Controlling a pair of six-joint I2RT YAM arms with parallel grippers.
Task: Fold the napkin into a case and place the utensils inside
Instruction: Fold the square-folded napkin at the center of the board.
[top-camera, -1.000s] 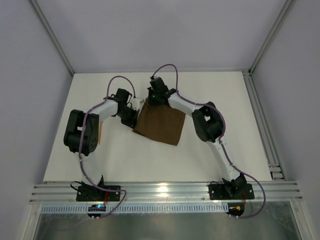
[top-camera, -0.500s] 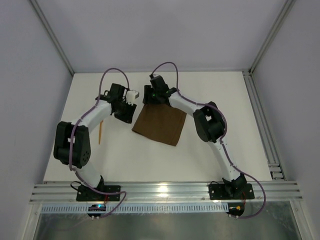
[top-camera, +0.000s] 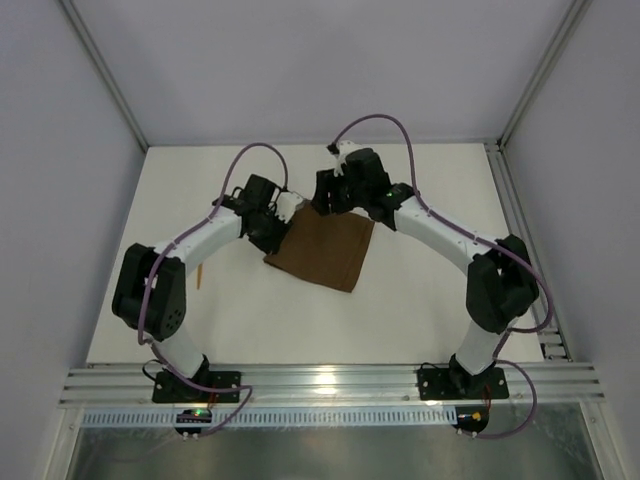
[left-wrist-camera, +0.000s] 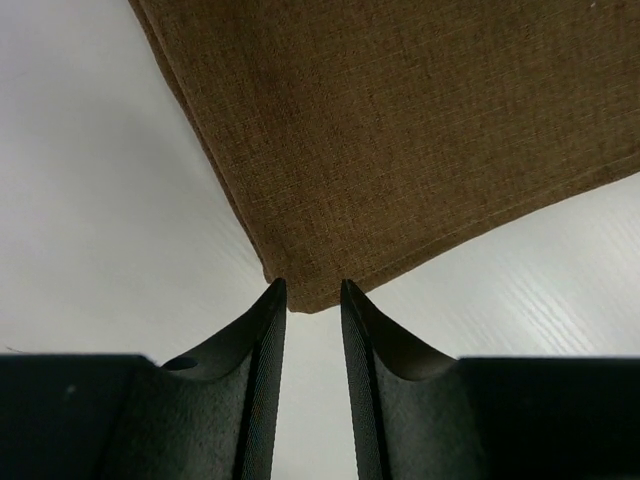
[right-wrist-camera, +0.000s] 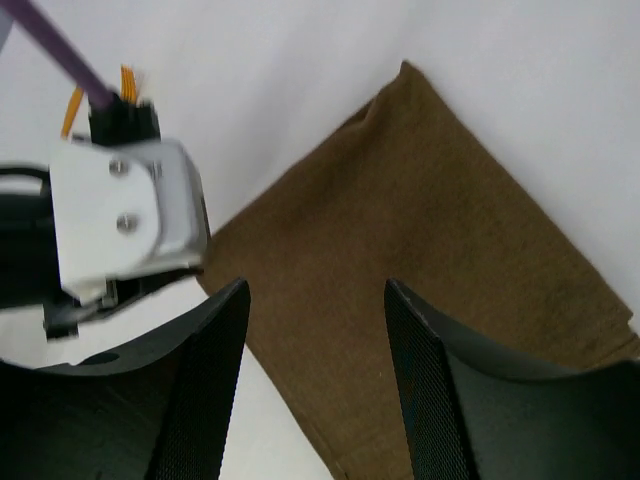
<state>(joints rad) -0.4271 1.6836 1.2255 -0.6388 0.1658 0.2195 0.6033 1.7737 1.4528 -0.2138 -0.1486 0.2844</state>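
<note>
Lying flat on the white worktop (top-camera: 300, 320), the dark brown napkin (top-camera: 322, 248) forms a slightly skewed square near the middle, with its far edge toward both claws. In the left wrist view the left claw (left-wrist-camera: 313, 295) has its 2 fingers parted by a narrow slot with nothing between them. The napkin's corner lies just past the tips, straight ahead along the claw's line. The right claw (right-wrist-camera: 315, 290) stands partly open above the cloth near that same far edge, holding nothing, close beside the left one. A doubled edge shows along 1 side, so I judge that 1 fold is made and the case is unfinished. The utensils (right-wrist-camera: 70, 110) show as orange slivers beyond the left claw. From above, 1 lies on the worktop inside the bend of the left arm, so that arm is nearer to them. For the next fold, the left claw is also nearer the corner.
</note>
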